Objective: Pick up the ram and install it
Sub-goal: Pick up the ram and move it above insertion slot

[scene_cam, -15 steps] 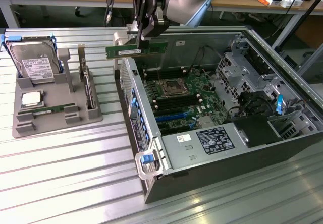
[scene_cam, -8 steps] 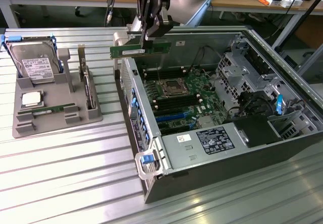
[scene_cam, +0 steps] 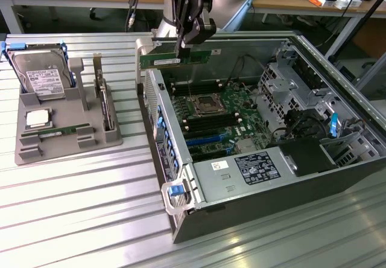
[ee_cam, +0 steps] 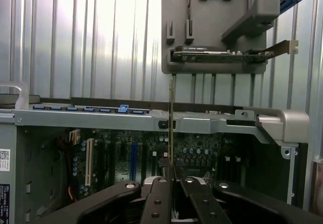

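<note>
Furthest to the exterior view's left, a grey tray [scene_cam: 27,150] is set on the ribbed metal table [scene_cam: 78,220]. A drive [scene_cam: 42,75] is stood in its back slot. A white label [scene_cam: 45,82] is carried on its face, but the print cannot be read. A square silver chip [scene_cam: 37,119] is laid in front of the drive, and a thin green stick [scene_cam: 57,133] is laid in the slot just beside the chip. A card [scene_cam: 106,102] is stood on edge at the tray's right side.

Next, the gripper [scene_cam: 180,47] is seen over the tray-side wall of the open case [scene_cam: 241,216]. It is pressed together on the ram [scene_cam: 158,61], which is pinched by its upper edge and held level, just above the case's rim. In the wrist view the ram [ee_cam: 171,128] is seen edge-on as a thin line, clamped between the black fingers [ee_cam: 157,199] of the gripper [ee_cam: 172,176], with the motherboard [ee_cam: 202,151] beyond it.

Inside the case, the motherboard [scene_cam: 211,114] is laid flat, with a socket [scene_cam: 202,104] near its middle and long slots [scene_cam: 205,124] in front of that. Further right, a power unit [scene_cam: 253,180] is fitted. A black plate [scene_cam: 260,166] with white print and a small white sticker [scene_cam: 220,165] are borne on it, and neither can be read. A blue tab [scene_cam: 175,189] is fixed by the handle [scene_cam: 172,203] at the case's near corner. No brand name can be made out on any of these.
</note>
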{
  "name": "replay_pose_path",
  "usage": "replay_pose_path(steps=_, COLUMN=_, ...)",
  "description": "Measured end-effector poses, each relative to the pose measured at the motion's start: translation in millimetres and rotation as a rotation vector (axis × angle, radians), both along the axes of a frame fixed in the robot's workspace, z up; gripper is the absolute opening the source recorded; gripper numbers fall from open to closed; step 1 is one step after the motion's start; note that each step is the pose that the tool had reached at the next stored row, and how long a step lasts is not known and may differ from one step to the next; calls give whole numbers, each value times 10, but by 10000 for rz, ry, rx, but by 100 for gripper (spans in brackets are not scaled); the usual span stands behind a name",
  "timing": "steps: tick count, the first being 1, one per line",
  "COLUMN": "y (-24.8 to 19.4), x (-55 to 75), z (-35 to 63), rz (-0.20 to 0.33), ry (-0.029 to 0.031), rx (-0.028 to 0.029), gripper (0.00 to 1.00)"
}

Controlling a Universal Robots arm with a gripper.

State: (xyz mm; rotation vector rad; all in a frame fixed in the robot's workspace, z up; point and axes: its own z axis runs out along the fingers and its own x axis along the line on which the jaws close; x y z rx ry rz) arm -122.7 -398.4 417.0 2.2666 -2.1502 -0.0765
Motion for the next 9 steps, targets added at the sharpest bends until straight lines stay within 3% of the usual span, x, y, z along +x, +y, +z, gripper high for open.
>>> replay_pose_path(steps=9, y=0, x=152, z=0, rz=0, ry=0, rx=0, gripper=12)
